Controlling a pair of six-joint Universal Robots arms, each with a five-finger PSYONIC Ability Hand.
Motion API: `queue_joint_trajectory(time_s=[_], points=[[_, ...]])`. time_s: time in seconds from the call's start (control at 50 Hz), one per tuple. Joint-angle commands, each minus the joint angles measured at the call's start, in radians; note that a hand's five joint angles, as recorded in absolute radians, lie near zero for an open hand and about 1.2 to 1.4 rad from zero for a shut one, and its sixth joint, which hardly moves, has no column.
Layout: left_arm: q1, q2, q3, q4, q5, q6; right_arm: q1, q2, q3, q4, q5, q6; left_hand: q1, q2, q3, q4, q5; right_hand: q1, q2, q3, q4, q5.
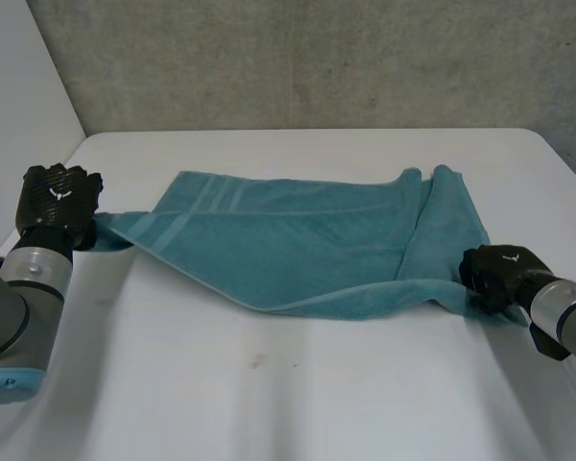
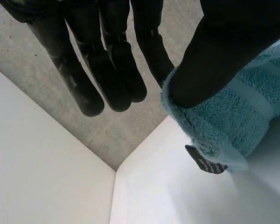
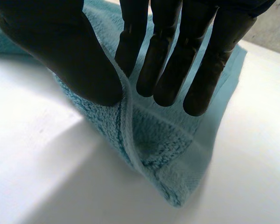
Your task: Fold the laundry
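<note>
Head view: the white surface (image 1: 298, 384) carries a teal towel (image 1: 298, 235) across the middle of the frame, its right portion doubled over. It is drawn out between both hands, probably to keep it taut for the next fold. The left hand (image 1: 56, 197), at the frame's left, pinches the towel's left corner under its thumb against nearly straight fingers. The right hand (image 1: 494, 274), at lower right, clamps the near right edge between thumb and fingers.

Head camera: we look down over the bench (image 1: 269, 403) from behind, toward the wall (image 1: 317, 58). Wrist cameras: we look close along the left hand (image 2: 116, 70) and right hand (image 3: 168, 60); all views share the towel (image 1: 298, 240).
</note>
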Motion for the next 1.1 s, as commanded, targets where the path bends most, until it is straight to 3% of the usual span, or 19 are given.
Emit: queue_joint_trajectory(time_s=[0.02,0.1,0.14,0.18,0.22,0.28,0.38,0.5,0.56,0.6,0.66,0.7,0.86,0.98,1.1], points=[[-0.006,0.044,0.000,-0.027,0.000,0.009,-0.009,-0.164,-0.050,0.006,0.047,0.069,0.243,0.196,0.202,0.200,0.262,0.415,0.215,0.214,0.206,0.249],[-0.006,0.132,0.002,-0.099,0.002,0.004,-0.005,-0.327,-0.068,0.026,0.056,0.053,0.243,0.196,0.202,0.200,0.262,0.415,0.215,0.214,0.206,0.249],[0.000,0.229,0.017,-0.203,0.002,0.003,-0.005,-0.386,-0.082,0.063,0.056,0.033,0.243,0.196,0.202,0.200,0.262,0.415,0.215,0.214,0.206,0.249],[0.004,0.292,0.034,-0.264,0.002,0.004,-0.009,-0.427,-0.105,0.127,0.049,0.003,0.243,0.196,0.202,0.200,0.262,0.415,0.215,0.214,0.206,0.249],[0.004,0.392,0.072,-0.376,0.003,0.004,-0.044,-0.504,-0.162,0.316,0.033,-0.130,0.243,0.196,0.202,0.200,0.262,0.415,0.215,0.214,0.206,0.249],[0.004,0.429,0.095,-0.432,0.003,0.004,-0.070,-0.530,-0.177,0.390,0.033,-0.198,0.243,0.196,0.202,0.200,0.262,0.415,0.215,0.214,0.206,0.249],[0.008,0.492,0.158,-0.631,0.005,0.011,-0.100,-0.584,-0.205,0.549,0.062,-0.452,0.243,0.196,0.202,0.200,0.262,0.415,0.215,0.214,0.206,0.249],[0.013,0.465,0.150,-0.680,0.005,0.047,-0.098,-0.562,-0.177,0.557,0.081,-0.500,0.243,0.196,0.202,0.200,0.262,0.415,0.215,0.214,0.206,0.249],[0.013,0.357,0.138,-0.677,0.005,0.116,-0.094,-0.490,-0.145,0.546,0.075,-0.508,0.243,0.196,0.202,0.200,0.262,0.415,0.215,0.214,0.206,0.249],[0.008,0.240,0.136,-0.673,0.000,0.185,-0.069,-0.365,-0.139,0.508,0.076,-0.510,0.243,0.196,0.202,0.200,0.262,0.415,0.215,0.214,0.206,0.249],[0.007,0.184,0.141,-0.668,0.000,0.210,-0.049,-0.303,-0.139,0.475,0.082,-0.507,0.243,0.196,0.202,0.200,0.262,0.415,0.215,0.214,0.206,0.249],[0.005,0.065,0.165,-0.639,0.000,0.234,-0.006,-0.204,-0.146,0.417,0.119,-0.502,0.243,0.196,0.202,0.200,0.262,0.415,0.215,0.214,0.206,0.249],[-0.012,-0.133,0.305,-0.452,-0.005,0.231,0.075,-0.003,-0.250,0.209,0.242,-0.476,0.243,0.196,0.202,0.200,0.262,0.415,0.215,0.214,0.206,0.249],[-0.059,-0.287,0.463,-0.351,-0.011,0.235,0.121,0.132,-0.388,0.080,0.251,-0.409,0.243,0.196,0.202,0.200,0.262,0.415,0.215,0.214,0.206,0.249],[-0.067,-0.405,0.591,-0.337,-0.012,0.239,0.149,0.220,-0.493,-0.026,0.251,-0.372,0.243,0.196,0.202,0.200,0.262,0.415,0.215,0.214,0.206,0.249]])
